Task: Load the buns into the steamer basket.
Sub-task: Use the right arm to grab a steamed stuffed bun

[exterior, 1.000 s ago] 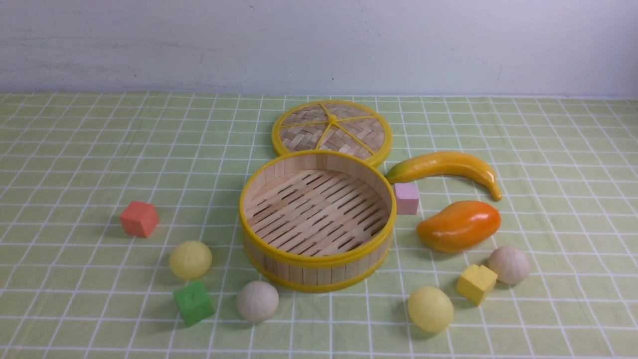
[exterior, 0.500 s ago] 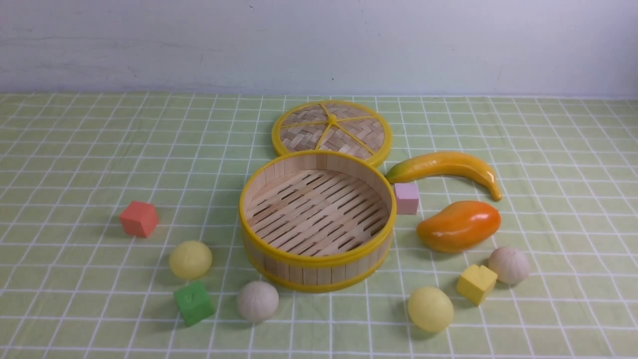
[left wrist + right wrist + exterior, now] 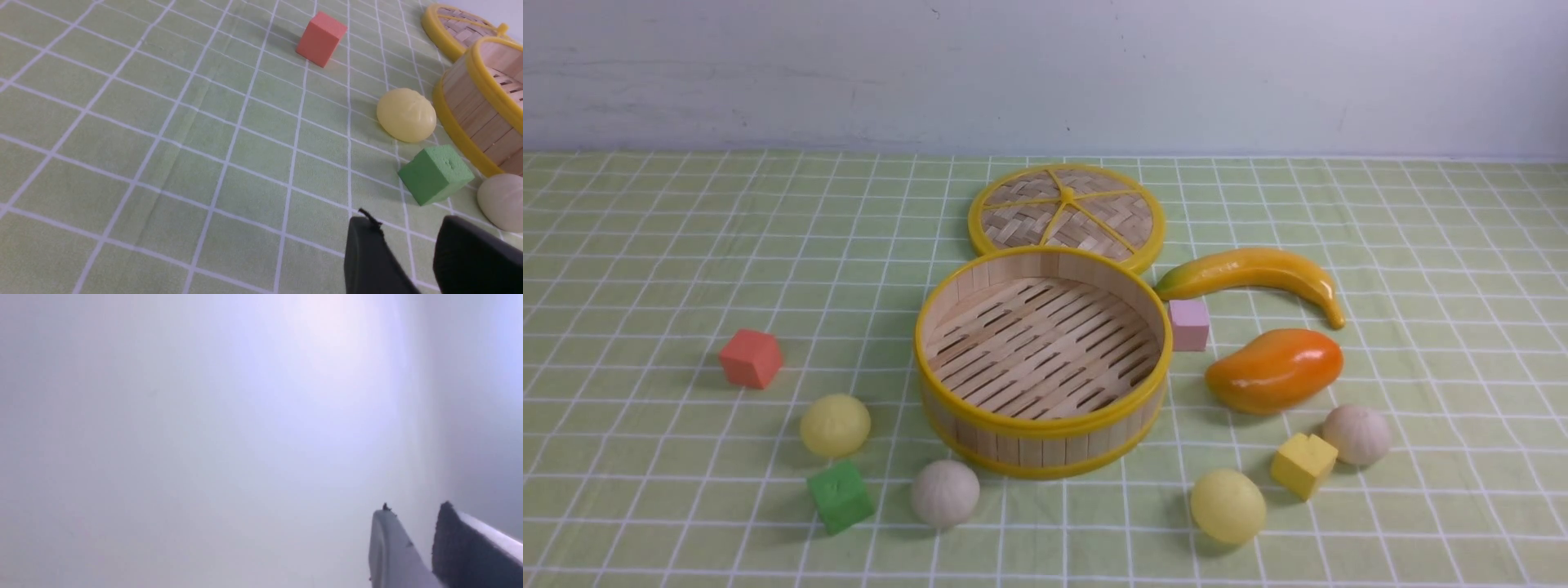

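Note:
The steamer basket (image 3: 1029,451) stands empty at the table's middle. Four buns lie on the cloth around its near side: a pale yellow bun (image 3: 835,425) and an off-white bun (image 3: 945,492) at the left, a pale yellow bun (image 3: 1228,506) and an off-white bun (image 3: 1356,434) at the right. Neither gripper shows in the front view. In the left wrist view my left gripper (image 3: 406,224) is open and empty, above the cloth short of the green cube (image 3: 435,174), the yellow bun (image 3: 406,115) and the off-white bun (image 3: 500,202). My right gripper (image 3: 415,510) faces a blank wall, fingers slightly apart and empty.
The woven lid (image 3: 1066,214) lies flat behind the basket. A banana (image 3: 1250,273), a mango (image 3: 1274,369) and a pink cube (image 3: 1189,324) sit to its right. A red cube (image 3: 751,358), the green cube (image 3: 840,496) and a yellow cube (image 3: 1303,465) lie among the buns.

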Motion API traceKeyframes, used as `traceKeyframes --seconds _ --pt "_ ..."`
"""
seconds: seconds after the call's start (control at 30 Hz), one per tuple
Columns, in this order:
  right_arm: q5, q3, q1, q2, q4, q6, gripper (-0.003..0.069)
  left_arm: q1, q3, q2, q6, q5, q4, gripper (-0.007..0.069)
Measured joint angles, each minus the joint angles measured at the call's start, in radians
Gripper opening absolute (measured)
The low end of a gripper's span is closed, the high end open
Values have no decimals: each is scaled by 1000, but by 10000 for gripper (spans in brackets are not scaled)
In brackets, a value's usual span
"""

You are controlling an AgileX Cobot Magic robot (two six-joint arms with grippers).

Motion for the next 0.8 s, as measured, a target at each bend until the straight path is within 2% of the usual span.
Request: traceKeyframes --seconds 0.17,0.3,0.37,0.5,0.57,0.8 --pt "-26 0 0 0 -11 113 183 0 0 0 0 0 0 238" --pt "221 -52 0 0 -71 318 192 0 0 0 0 0 0 238" --pt "333 -107 0 0 -111 368 194 -10 0 0 0 0 0 238" --pt "523 -223 0 22 -149 406 200 -72 0 0 0 0 0 238" --pt "555 -255 0 41 -152 406 201 -88 0 0 0 0 0 238" --pt "740 -498 0 303 -145 409 211 -111 0 0 0 0 0 238"
